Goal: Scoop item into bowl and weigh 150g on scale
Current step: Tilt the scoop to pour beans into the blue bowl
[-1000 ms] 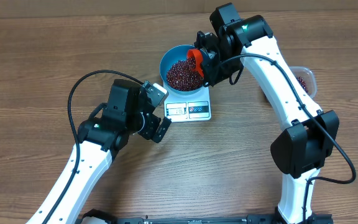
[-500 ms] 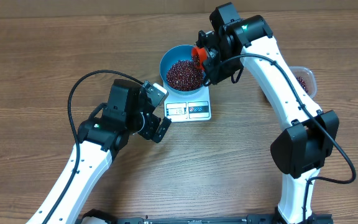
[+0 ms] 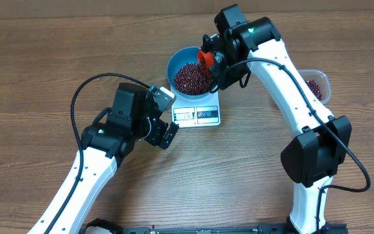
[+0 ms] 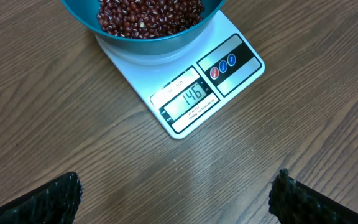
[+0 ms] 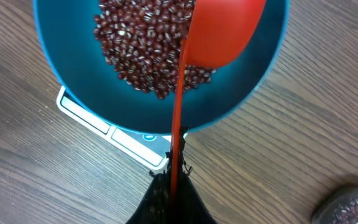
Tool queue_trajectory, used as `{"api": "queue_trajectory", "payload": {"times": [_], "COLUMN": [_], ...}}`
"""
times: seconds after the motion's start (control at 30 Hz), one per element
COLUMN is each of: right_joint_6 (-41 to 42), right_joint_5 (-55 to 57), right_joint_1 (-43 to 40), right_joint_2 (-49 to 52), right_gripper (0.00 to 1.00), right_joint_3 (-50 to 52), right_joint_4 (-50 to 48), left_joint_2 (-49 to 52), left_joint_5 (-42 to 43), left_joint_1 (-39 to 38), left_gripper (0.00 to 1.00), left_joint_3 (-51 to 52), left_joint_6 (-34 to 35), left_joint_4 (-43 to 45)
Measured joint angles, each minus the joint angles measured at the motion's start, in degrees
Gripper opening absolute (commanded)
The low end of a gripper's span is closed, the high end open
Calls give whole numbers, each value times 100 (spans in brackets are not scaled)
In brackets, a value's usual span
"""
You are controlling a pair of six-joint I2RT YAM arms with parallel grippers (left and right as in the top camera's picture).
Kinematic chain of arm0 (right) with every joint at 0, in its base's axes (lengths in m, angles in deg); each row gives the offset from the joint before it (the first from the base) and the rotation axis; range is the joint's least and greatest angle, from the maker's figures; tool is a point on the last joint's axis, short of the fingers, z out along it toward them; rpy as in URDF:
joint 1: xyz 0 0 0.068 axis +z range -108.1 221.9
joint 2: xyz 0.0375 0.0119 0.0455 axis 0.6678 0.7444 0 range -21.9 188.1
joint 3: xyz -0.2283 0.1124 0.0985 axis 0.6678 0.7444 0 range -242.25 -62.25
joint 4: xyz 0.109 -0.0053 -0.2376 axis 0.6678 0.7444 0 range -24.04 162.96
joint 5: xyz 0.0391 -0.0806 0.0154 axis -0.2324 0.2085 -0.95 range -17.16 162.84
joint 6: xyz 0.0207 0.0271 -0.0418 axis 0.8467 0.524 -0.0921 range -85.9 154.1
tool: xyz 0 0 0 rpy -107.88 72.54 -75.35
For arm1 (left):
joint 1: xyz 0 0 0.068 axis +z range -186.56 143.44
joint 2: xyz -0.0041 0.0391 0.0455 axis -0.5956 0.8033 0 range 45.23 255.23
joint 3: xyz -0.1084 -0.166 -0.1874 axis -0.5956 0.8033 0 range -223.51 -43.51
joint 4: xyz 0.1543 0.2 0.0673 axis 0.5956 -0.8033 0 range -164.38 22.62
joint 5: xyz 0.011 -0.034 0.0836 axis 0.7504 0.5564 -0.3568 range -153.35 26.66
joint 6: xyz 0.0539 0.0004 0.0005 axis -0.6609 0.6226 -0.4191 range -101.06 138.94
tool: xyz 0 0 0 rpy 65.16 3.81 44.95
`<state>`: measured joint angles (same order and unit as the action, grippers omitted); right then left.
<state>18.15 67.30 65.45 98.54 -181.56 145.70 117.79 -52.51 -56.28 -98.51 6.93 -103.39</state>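
Observation:
The blue bowl (image 3: 171, 67) stands on the white scale (image 3: 200, 116), filled with red-brown beans (image 3: 190, 78). My right gripper (image 3: 221, 65) is shut on the thin handle of a red scoop (image 3: 206, 58), which hangs over the bowl's right side. From the right wrist, the scoop (image 5: 222, 31) shows its smooth back above the beans (image 5: 145, 50), with the gripper (image 5: 174, 186) below it. My left gripper (image 3: 167, 117) is open just left of the scale, holding nothing. Its view shows the gripper (image 4: 176, 199), the scale (image 4: 241, 68) with a display reading 146, and the bowl (image 4: 148, 43).
A clear plastic tub (image 3: 317, 84) with more beans sits at the right behind my right arm, and its corner shows in the right wrist view (image 5: 353, 208). Bare wooden table (image 3: 37, 71) surrounds the scale.
The red scoop has stayed in about the same place over the beans, with my right wrist shifting slightly left. The left arm has not moved.

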Motion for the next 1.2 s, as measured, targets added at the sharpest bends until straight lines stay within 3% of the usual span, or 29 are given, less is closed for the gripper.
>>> {"api": "queue_trajectory", "payload": {"times": [1.2], "right_joint_6": [-361], "right_joint_5": [426], "right_joint_1": [55], "right_joint_2": [0], "right_gripper": [4], "right_joint_3": [0], "right_joint_4": [37], "left_joint_2": [0], "left_joint_5": [2], "left_joint_1": [0], "left_gripper": [100], "left_joint_3": [0], "left_joint_6": [2], "left_joint_4": [0]}}
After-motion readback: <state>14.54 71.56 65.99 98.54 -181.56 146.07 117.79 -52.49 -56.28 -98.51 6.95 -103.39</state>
